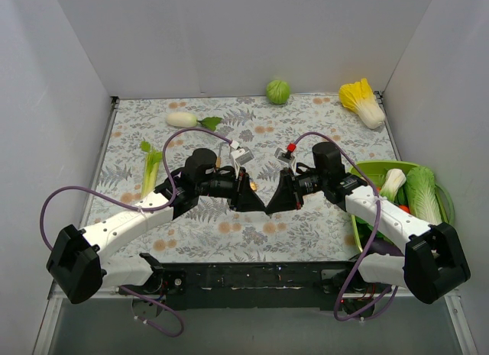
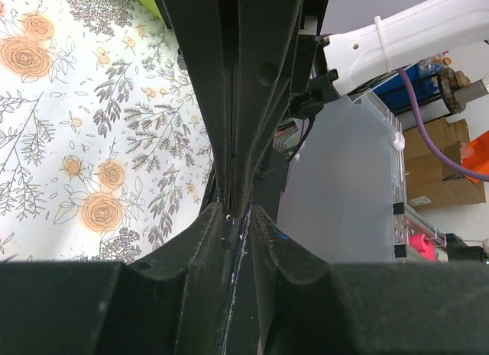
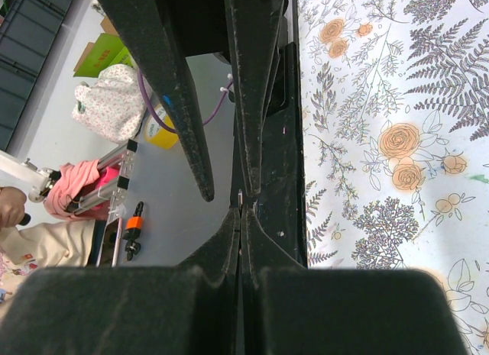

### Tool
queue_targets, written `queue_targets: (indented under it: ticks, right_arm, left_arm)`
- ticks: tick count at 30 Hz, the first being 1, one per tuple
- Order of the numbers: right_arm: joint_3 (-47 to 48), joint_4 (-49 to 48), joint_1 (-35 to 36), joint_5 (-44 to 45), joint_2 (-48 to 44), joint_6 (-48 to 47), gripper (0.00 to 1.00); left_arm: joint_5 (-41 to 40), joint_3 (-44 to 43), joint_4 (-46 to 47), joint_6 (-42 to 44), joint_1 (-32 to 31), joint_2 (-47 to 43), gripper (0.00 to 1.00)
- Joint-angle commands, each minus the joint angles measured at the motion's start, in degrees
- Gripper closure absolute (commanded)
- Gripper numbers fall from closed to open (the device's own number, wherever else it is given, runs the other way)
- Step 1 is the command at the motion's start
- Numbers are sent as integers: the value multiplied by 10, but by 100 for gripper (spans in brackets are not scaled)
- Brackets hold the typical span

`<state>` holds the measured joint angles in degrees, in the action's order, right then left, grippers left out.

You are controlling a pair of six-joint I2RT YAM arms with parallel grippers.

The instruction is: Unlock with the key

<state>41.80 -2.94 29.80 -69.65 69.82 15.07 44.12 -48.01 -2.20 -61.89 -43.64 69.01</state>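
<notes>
In the top view my two grippers meet tip to tip above the middle of the floral tablecloth. My left gripper [image 1: 254, 201] is partly open and empty; a small brass part of the lock [image 1: 250, 185] shows beside its fingers. In the left wrist view the dark table edge shows between the left gripper's fingers. My right gripper [image 1: 273, 201] is shut. In the right wrist view the right gripper [image 3: 241, 205] pinches a thin metal tip, the key [image 3: 241, 196]. The left fingers lie straight ahead of it, touching or nearly so. Most of the lock and key is hidden.
A green basket [image 1: 367, 170] with leafy vegetables stands at the right, under the right arm. A napa cabbage [image 1: 365, 101], a round green cabbage [image 1: 278, 91] and a white radish [image 1: 182, 119] lie at the back. A green stalk [image 1: 151, 168] lies at the left. White walls enclose three sides.
</notes>
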Motion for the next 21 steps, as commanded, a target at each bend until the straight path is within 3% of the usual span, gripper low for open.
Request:
queue_targets:
  ticks: [1,16,21]
  right_arm:
    - [21,-2,0,-15,-10,2,99]
    - [21,-8,1,-19,-8,6,99]
    - [21,-9,1,-21,-7,7,99]
  left_arm:
    - [-2,3,0,7,-1,-12,80]
    - [-4,5,-2,12,-1,1,79]
    - [-4,3,-2,12,-1,1,83]
